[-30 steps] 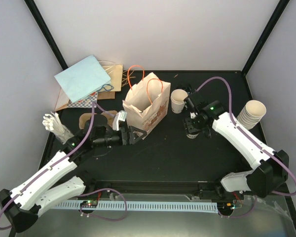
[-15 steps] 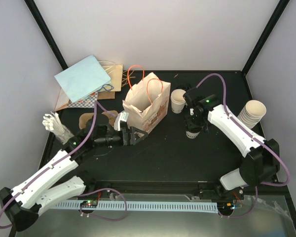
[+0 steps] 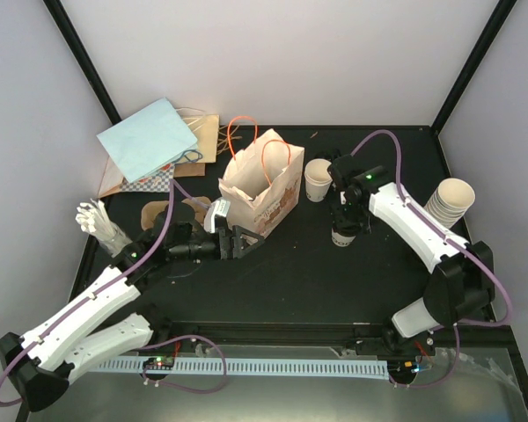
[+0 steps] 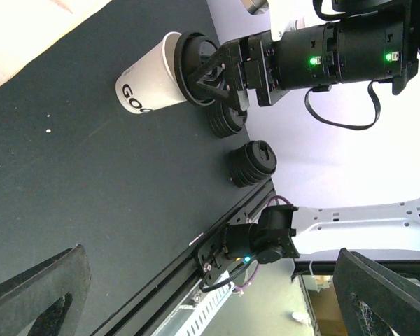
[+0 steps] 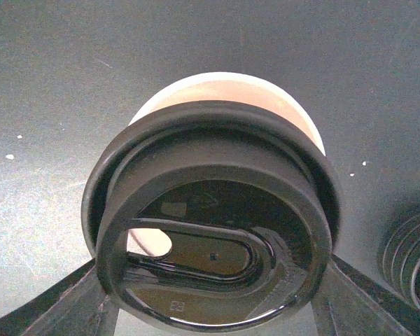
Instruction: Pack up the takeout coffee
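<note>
A cream-white takeout coffee cup [image 3: 341, 237] stands upright right of the table's centre. In the left wrist view its side [image 4: 145, 82] shows dark lettering. My right gripper [image 3: 344, 224] hangs straight over it, shut on the round black lid [image 5: 213, 231] that sits on the cup's rim [image 5: 227, 87]; one finger [image 5: 63, 308] shows on each side of the lid. My left gripper [image 3: 235, 240] is open beside the front corner of the printed paper bag [image 3: 262, 186], with nothing between its fingers [image 4: 35, 297].
An uncovered cup [image 3: 318, 179] stands right of the bag. A stack of cups [image 3: 450, 203] is at the right edge. Two stacks of spare black lids [image 4: 252, 164] lie near the held cup. The brown pulp tray [image 3: 163, 212], flat bags [image 3: 150, 139] and white cutlery [image 3: 98, 221] sit left.
The right arm has folded in towards the centre and its gripper has settled over the cup with the lid. The left arm has barely moved.
</note>
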